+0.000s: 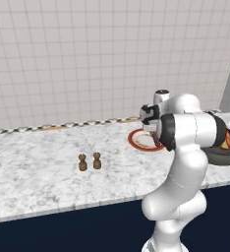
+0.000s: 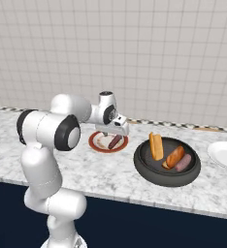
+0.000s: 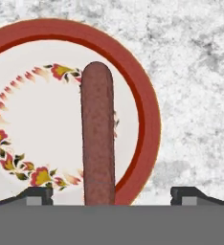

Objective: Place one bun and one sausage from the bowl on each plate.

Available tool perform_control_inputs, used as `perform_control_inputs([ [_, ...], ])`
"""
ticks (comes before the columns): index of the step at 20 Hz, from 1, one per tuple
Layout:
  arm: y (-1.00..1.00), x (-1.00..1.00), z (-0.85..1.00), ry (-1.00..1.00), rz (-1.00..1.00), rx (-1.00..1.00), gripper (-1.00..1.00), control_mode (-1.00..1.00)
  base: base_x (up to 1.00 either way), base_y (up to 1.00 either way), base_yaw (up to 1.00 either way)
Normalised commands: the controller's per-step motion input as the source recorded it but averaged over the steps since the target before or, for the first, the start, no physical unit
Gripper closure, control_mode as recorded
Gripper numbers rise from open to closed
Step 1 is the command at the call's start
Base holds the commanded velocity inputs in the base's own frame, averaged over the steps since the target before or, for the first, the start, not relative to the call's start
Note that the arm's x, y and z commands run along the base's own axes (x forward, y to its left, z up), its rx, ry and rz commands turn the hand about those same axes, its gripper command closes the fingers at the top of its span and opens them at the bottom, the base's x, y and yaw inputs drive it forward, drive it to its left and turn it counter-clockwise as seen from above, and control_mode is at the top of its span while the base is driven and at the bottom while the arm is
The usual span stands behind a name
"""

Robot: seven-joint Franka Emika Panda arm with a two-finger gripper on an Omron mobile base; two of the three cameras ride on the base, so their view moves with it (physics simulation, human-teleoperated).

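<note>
Hand view, your inventory: tool (image 3: pixel 111 194) spread open above one sausage (image 3: pixel 97 134) lying on the red-rimmed plate (image 3: pixel 147 110). Right of it on the counter (image 2: pixel 110 174), the bowl (image 2: pixel 143 164) keeps two buns (image 2: pixel 156 146), so a bun is due here.

Sausage (image 3: pixel 98 136) lies lengthwise on the plate (image 3: pixel 143 112), red-brown rim, cream centre with a flower ring. It sits toward the plate's right side, inside the rim. Claw (image 3: pixel 113 195) wide apart, fingertips (image 3: pixel 35 195) on either side of the sausage's near end, not touching it. Grey marbled tabletop (image 3: pixel 195 81) to the right.
</note>
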Motion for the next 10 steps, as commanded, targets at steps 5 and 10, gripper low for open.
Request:
perform_control_inputs([
  [5,-0.2,-0.86,0.72,-0.1,0.05,-0.01,-1.0,-1.0,0.0,0.0,0.0],
  [10,-0.4,-0.68,0.54,-0.06,0.03,-0.01,-1.0,-1.0,0.0,0.0,0.0],
])
